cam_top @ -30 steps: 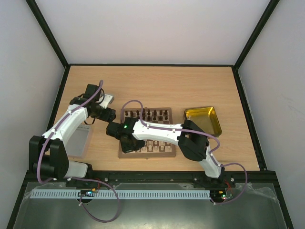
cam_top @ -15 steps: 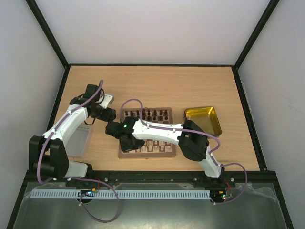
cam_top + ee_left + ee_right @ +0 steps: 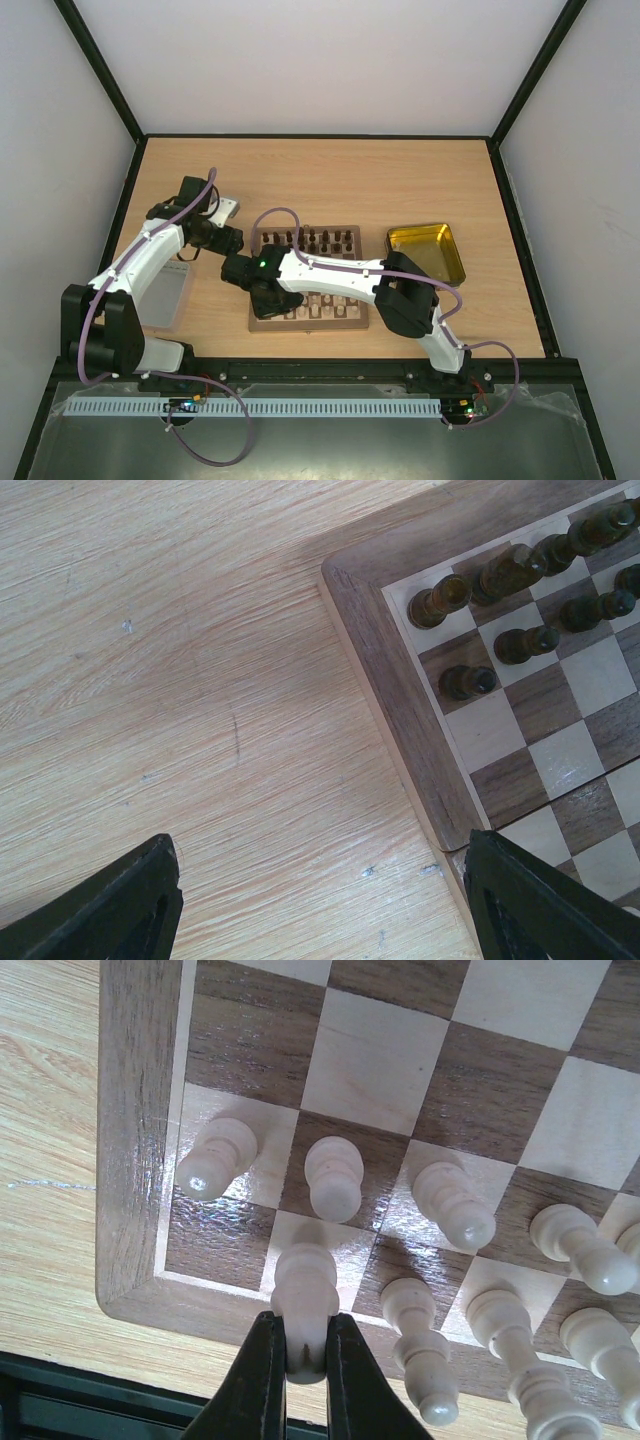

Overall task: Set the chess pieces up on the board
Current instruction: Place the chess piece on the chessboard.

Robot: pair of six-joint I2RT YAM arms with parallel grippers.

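Observation:
The board (image 3: 340,262) lies mid-table, dark brown pieces (image 3: 310,240) along its far rows and cream pieces (image 3: 325,311) along its near rows. My right gripper (image 3: 304,1365) is shut on a cream piece (image 3: 304,1295) that stands on the second square of the near row at the board's near-left corner (image 3: 135,1260). Other cream pieces (image 3: 333,1175) stand around it. In the top view that gripper (image 3: 268,301) is over the same corner. My left gripper (image 3: 320,900) is open and empty over bare table beside the board's far-left corner (image 3: 345,580), near several dark pieces (image 3: 467,681).
A shiny yellow metal tray (image 3: 426,252) sits right of the board. A grey translucent lid (image 3: 170,293) lies at the left under the left arm. Black frame rails border the table.

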